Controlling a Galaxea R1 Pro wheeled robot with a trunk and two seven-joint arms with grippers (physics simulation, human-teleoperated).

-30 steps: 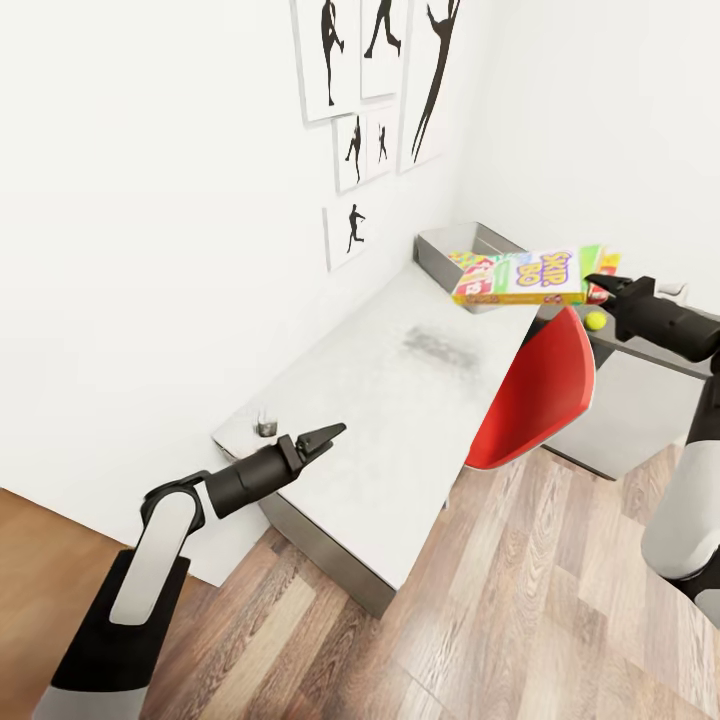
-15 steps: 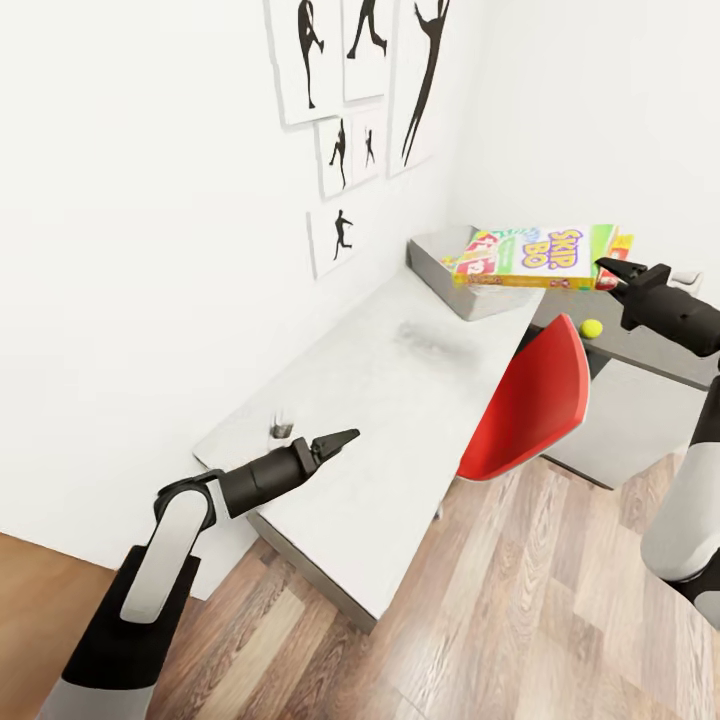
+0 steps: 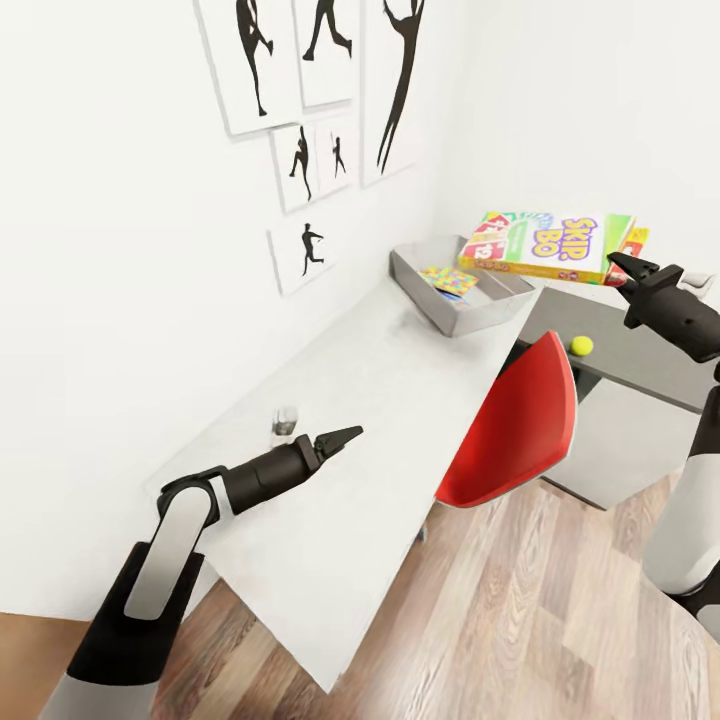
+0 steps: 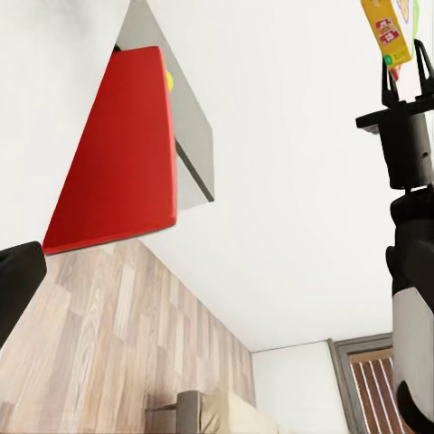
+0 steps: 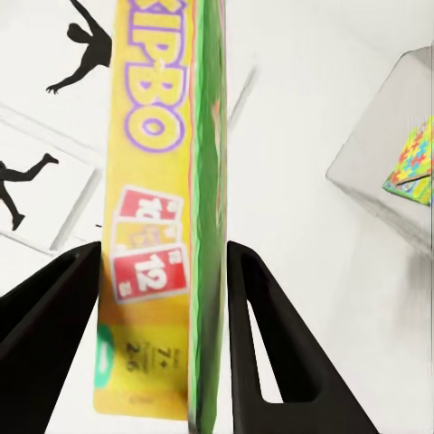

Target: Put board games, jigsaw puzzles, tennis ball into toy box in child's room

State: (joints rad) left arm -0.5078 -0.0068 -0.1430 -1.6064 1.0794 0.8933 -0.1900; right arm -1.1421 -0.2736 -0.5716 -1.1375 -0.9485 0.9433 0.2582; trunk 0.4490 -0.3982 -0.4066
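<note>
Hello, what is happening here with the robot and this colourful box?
The right gripper holds the Skip-Bo game box by one end, in the air beside the grey toy box on the table. Two jigsaw puzzles lie inside the toy box. The tennis ball rests on the table behind the red chair. The left gripper hangs empty above the table.

My left wrist view shows the red chair (image 4: 117,154) against the desk (image 4: 45,54), with the ball (image 4: 169,80) just past the chair's edge. Well apart from the chair, my right tool (image 4: 399,80) grips the yellow box (image 4: 387,32). Plank floor (image 4: 108,344) lies below the chair.
</note>
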